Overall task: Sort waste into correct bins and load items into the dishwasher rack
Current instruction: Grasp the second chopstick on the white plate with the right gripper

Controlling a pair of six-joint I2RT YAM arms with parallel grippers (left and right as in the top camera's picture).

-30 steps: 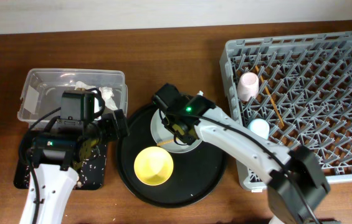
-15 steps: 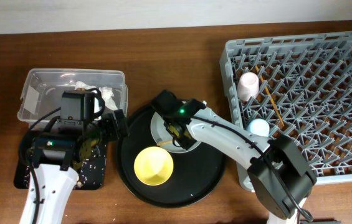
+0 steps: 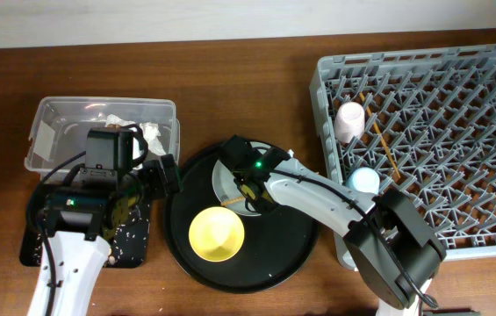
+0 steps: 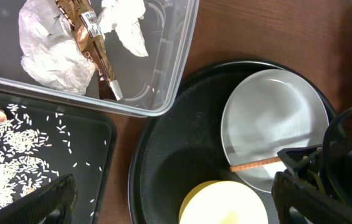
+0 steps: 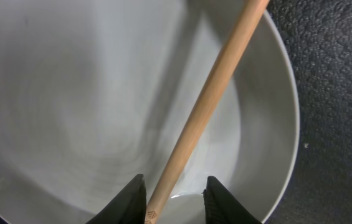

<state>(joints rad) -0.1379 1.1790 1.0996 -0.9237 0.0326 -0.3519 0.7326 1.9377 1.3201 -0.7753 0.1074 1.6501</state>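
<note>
Far L on the brown worktop (image 3: 230,70): flat black tray (image 4: 70,162) w/ pale rice bits (image 4: 7,149) in it. Behind it is a clear tub (image 3: 54,110) w/ a white napkin (image 4: 126,22) & a brown-gold wrapper (image 4: 88,34) inside. L jaws hang by the black tray's R edge, spread wide, holding nothing.

Middle: big round black tray (image 3: 291,237) w/ a grey-white plate (image 4: 269,118) at the back & a yellow bowl (image 3: 216,233) just in front. One chopstick (image 5: 207,112) lies on the plate. R jaws are down partway along it, part spread. The stick is btwn them, touching one side w/ a gap on the other, so not pinched.

R: grey rack (image 3: 493,237) w/ a pink cup (image 3: 350,121), a blue cup (image 3: 363,180) & a 2nd chopstick (image 3: 384,145) in its L part.
</note>
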